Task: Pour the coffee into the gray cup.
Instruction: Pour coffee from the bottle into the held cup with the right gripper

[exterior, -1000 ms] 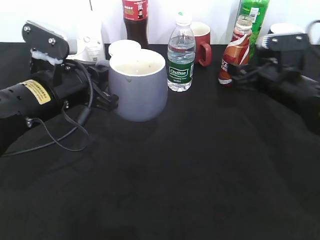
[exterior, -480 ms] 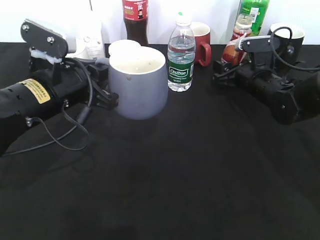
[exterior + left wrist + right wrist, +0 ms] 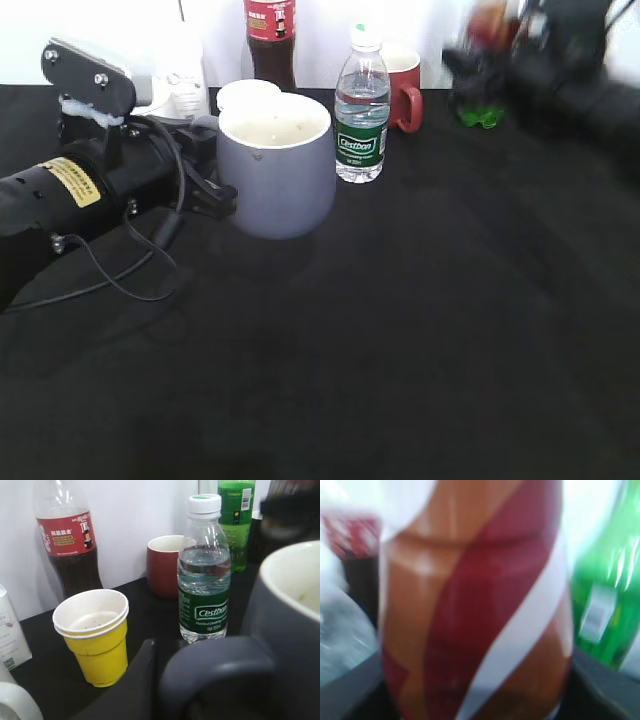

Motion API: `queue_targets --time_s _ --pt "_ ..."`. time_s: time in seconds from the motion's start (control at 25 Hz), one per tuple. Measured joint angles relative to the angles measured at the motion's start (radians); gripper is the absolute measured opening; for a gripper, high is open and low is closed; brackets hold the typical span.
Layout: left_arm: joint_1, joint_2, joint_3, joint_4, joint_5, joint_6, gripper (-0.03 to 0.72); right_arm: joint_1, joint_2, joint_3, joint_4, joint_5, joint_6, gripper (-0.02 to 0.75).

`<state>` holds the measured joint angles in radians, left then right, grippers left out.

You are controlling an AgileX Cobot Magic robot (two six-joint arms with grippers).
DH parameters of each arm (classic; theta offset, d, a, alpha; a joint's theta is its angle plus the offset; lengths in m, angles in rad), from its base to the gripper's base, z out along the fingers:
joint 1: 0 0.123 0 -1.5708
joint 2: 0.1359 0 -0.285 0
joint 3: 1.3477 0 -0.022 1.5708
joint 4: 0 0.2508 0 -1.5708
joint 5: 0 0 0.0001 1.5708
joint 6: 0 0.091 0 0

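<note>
The gray cup [image 3: 277, 175] is held upright above the black table, left of centre, its pale inside showing. My left gripper [image 3: 213, 196] is shut on its loop handle [image 3: 220, 670]. The cup's rim fills the right edge of the left wrist view [image 3: 290, 580]. My right gripper [image 3: 482, 68] is raised at the top right, blurred by motion, and is shut on the coffee bottle [image 3: 490, 22]. The bottle's orange-brown wrap with the white swirl fills the right wrist view [image 3: 475, 610]. The bottle is off the table, well to the right of the cup.
At the back stand a cola bottle [image 3: 270, 35], a clear water bottle [image 3: 362, 110], a red mug [image 3: 405, 88] and a green bottle [image 3: 239, 520]. A yellow paper cup [image 3: 95, 635] sits behind the gray cup. A white carton [image 3: 185, 80] is at the back left.
My right arm has lifted the coffee bottle off the table, up and toward the back. My left arm and the gray cup have barely moved.
</note>
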<state>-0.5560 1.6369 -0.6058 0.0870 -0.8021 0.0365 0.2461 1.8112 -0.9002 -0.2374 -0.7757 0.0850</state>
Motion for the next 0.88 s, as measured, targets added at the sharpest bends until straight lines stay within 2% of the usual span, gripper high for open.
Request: queue_targets --time_s 0.12,0.36,0.56,0.64,0.72,0.88 --pt "0.000 0.000 0.000 0.000 0.000 0.000 0.064 0.061 -0.139 0.001 -0.069 0.146 0.007 0.533" --pt "0.000 0.000 0.000 0.000 0.000 0.000 0.064 0.266 -0.184 0.002 -0.116 0.249 -0.041 0.533" --pt "0.000 0.000 0.000 0.000 0.000 0.000 0.064 0.278 -0.184 0.002 -0.250 0.251 -0.245 0.533" --pt "0.000 0.000 0.000 0.000 0.000 0.000 0.064 0.278 -0.184 0.002 -0.260 0.251 -0.366 0.533" --pt "0.000 0.000 0.000 0.000 0.000 0.000 0.064 0.278 -0.184 0.002 -0.236 0.251 -0.498 0.533" --pt "0.000 0.000 0.000 0.007 0.000 0.000 0.064 0.278 -0.182 0.002 -0.099 0.251 -0.806 0.533"
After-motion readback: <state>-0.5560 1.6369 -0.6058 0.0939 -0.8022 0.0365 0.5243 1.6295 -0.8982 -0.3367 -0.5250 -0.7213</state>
